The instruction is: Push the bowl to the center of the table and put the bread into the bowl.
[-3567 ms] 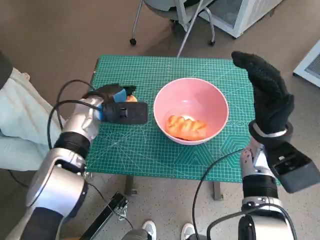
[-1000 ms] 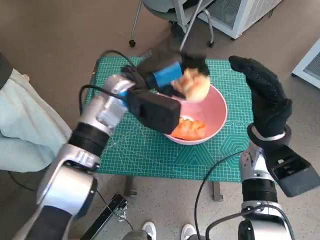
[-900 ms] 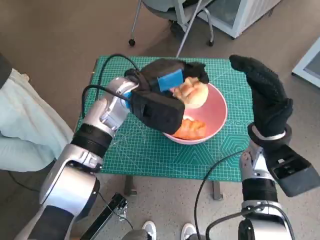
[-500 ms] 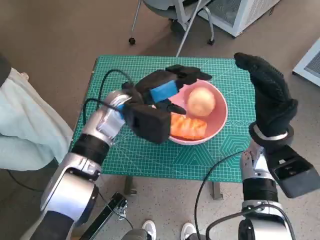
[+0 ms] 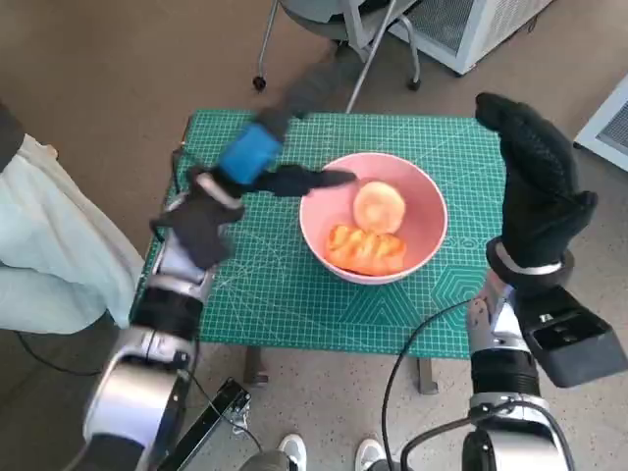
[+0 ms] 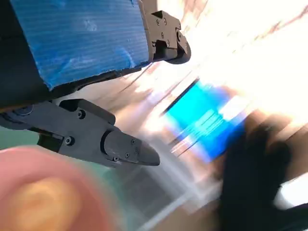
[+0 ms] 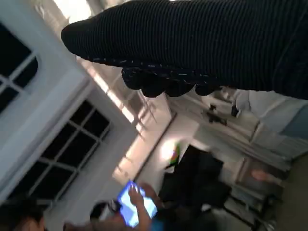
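Pink plastic-looking round bowl (image 5: pixel 374 217) sat pretty much mid-tabletop on the green gridded cutting mat (image 5: pixel 285 285), which fits the push step being done already, I'd say. Inside it were two pieces of bread: a pale round bun (image 5: pixel 379 206) toward the far side and an orange-brown glazed roll (image 5: pixel 366 249) just beside it, nearer the robot. So the job looked basically finished to me.

The black left hand with blue tape on its back (image 5: pixel 263 167) was over the mat just left of the bowl's rim, motion-blurred, fingers spread out toward the bowl and holding nothing. Empty and open makes sense if the bun was already dropped. In the left wrist view the black fingers (image 6: pixel 108 139) were clearly apart with the bowl a pink smear underneath.

The right hand in its black knitted glove (image 5: pixel 538 191) stood upright past the right edge of the tabletop, flat-fingered, gripping nothing, maybe parked out of the way.

Hard to read: the left wrist view was badly blown out, and the right one only showed a room with a person holding a bright screen (image 7: pixel 137 202).
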Robot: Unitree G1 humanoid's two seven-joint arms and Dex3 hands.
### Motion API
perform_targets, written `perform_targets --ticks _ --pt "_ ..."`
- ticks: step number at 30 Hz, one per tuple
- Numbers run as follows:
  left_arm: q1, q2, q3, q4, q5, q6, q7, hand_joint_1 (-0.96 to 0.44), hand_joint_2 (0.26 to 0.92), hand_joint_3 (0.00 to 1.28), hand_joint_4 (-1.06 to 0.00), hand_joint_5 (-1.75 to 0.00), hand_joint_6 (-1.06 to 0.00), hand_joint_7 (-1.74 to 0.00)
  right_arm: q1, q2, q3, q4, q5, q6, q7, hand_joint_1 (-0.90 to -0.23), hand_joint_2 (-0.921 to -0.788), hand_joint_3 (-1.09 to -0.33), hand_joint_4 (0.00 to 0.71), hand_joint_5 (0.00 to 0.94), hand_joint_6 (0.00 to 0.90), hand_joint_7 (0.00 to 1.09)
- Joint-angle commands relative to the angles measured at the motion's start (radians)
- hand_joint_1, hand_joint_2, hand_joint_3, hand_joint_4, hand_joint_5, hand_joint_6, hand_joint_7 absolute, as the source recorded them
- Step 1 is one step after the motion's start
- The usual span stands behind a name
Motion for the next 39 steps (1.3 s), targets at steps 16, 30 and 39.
perform_targets --ticks 16,30,39 --pt "0.220 -0.075 0.088 -0.298 -0.127 0.078 0.016 -0.43 0.921 0.13 -0.31 -0.02 -0.18 -0.51 -0.048 -0.013 0.063 -0.093 -0.120 0.145 -0.104 -0.520 -0.921 -0.750 0.348 0.000 0.023 0.78" --pt "0.232 -0.101 0.090 -0.350 -0.093 0.084 0.043 -0.40 0.921 0.12 -0.32 -0.01 -0.26 -0.36 -0.054 -0.024 0.087 -0.114 -0.155 0.166 -0.127 -0.549 -0.921 -0.748 0.349 0.001 0.030 0.75" --pt "0.231 -0.099 0.089 -0.371 -0.077 0.107 0.058 -0.40 0.921 0.13 -0.32 -0.01 -0.28 -0.35 -0.048 -0.044 0.095 -0.133 -0.168 0.173 -0.132 -0.546 -0.921 -0.746 0.350 0.001 0.034 0.74"
